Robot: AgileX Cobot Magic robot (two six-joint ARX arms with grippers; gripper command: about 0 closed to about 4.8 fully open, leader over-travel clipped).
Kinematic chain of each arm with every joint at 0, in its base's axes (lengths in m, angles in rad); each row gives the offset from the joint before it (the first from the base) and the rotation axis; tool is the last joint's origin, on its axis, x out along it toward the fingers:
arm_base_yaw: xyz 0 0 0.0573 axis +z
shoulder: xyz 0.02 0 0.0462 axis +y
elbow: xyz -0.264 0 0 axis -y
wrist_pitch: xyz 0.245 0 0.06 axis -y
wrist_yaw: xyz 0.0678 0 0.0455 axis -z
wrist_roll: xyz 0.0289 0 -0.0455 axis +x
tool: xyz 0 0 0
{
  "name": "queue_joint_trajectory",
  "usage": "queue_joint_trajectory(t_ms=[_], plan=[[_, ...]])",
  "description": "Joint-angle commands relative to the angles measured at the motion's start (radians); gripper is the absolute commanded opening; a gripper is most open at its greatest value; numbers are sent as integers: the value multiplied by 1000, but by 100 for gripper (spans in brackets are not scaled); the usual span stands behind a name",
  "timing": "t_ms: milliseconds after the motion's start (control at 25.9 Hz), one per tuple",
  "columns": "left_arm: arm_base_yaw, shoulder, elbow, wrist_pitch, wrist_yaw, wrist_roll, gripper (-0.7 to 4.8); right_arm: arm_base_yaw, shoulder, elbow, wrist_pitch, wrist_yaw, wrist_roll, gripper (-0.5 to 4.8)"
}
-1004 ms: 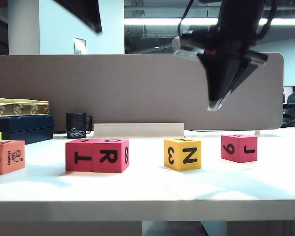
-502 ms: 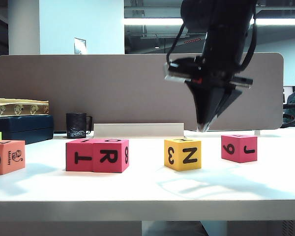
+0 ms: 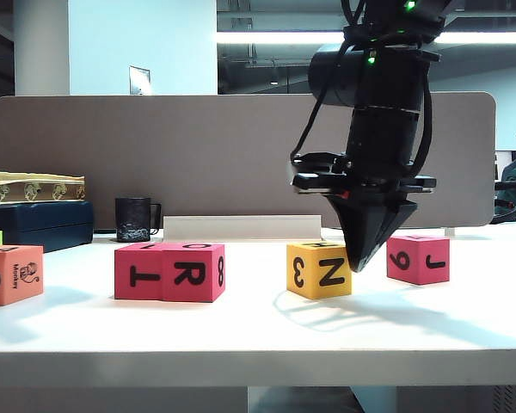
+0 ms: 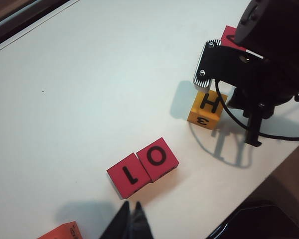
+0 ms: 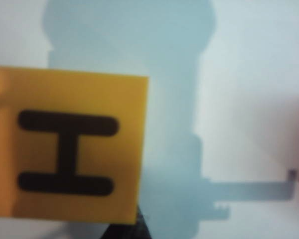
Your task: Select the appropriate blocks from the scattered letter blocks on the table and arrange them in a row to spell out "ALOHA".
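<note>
The right claw [image 3: 359,265] is clenched with nothing in it, its tip down just beside the yellow block [image 3: 320,269], on the side facing the lone red block [image 3: 419,259]. Judging from that pose, the step in hand is nudging the yellow block, whose top face shows H, toward the joined pair of red blocks [image 3: 170,271]. To do it well, the tip should meet the yellow block's side low and square, then push slowly so the cube slides over the tabletop [image 3: 258,323] without turning or tipping. The left claw [image 4: 130,222], also clenched and empty, hangs above the tabletop near the red pair, well away from the yellow block. The orange block [image 3: 12,274] sits beyond the red pair from the yellow block.
</note>
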Motion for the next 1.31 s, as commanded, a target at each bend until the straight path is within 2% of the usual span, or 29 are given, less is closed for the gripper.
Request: queue_joint_trajectory(t_ms=[39, 463, 695, 811, 927, 965, 1043, 1197, 1313], plan=[[0, -5, 2, 5, 4, -3, -6, 2, -4, 5, 71, 32, -1, -5], [0, -5, 2, 2, 4, -3, -6, -29, -3, 5, 226, 32, -2, -5], [0, -5, 2, 2, 3, 1, -6, -48, -8, 7, 173, 83, 42, 4], [0, -5, 2, 21, 3, 1, -6, -48, -27, 7, 147, 14, 82, 102], [0, -5, 2, 37, 3, 1, -6, -48, -41, 7, 145, -74, 141, 271], [0, -5, 2, 42, 3, 1, -6, -48, -44, 7, 145, -101, 165, 311], [0, -5, 2, 49, 4, 1, -6, -48, -45, 7, 145, -140, 204, 333], [0, -5, 2, 56, 4, 2, -6, -35, -44, 7, 147, -206, 277, 333], [0, -5, 2, 58, 4, 6, -6, -15, -44, 7, 158, -206, 288, 333]])
